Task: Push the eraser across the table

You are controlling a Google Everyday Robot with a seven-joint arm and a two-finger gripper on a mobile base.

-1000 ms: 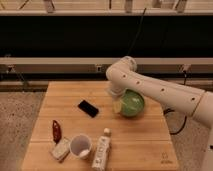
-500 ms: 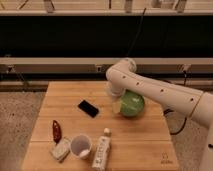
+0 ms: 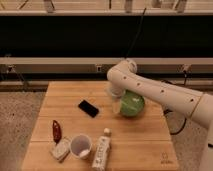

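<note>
The eraser (image 3: 88, 108) lies flat on the table (image 3: 142, 137), near but not touching the hand (image 3: 116, 107), which hovers with jaws apart beside the green bowl (image 3: 132, 104).

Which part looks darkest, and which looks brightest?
Camera view: a dark band runs behind the table; the white arm looks brightest; the gripper hangs below it at the left edge of the green bowl; the black eraser shows no glare.

One camera, high off the near edge of the table (image 3: 145, 134), looking down across it. Gripper (image 3: 117, 105) sits mid-frame, toward the far edge.
</note>
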